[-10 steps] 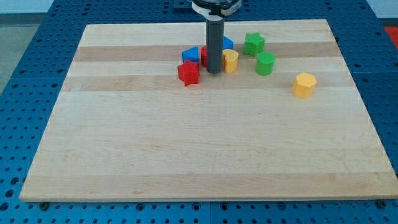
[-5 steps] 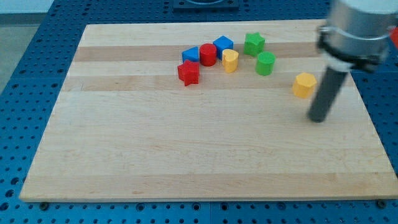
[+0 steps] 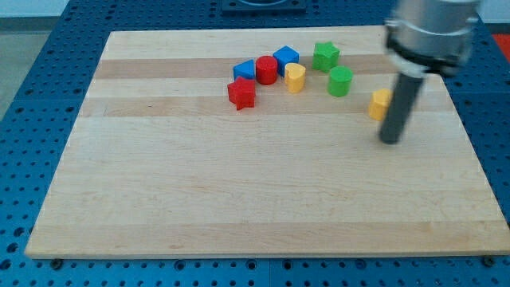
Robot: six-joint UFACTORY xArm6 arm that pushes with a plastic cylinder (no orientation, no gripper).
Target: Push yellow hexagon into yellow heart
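The yellow hexagon (image 3: 378,104) lies at the board's right, partly hidden by my rod. My tip (image 3: 390,141) rests on the board just below and to the right of it, the rod touching or nearly touching its right side. The yellow heart (image 3: 296,77) lies up and to the left, in the cluster near the view's top centre, well apart from the hexagon.
Around the heart lie a red cylinder (image 3: 266,70), a blue block (image 3: 286,57), a blue triangular block (image 3: 245,69) and a red star (image 3: 241,93). A green star (image 3: 325,55) and a green cylinder (image 3: 340,80) lie between heart and hexagon. The wooden board (image 3: 239,183) sits on a blue perforated table.
My tip swept from the central cluster to the right side, then moved left and up against the yellow hexagon, which has shifted slightly left.
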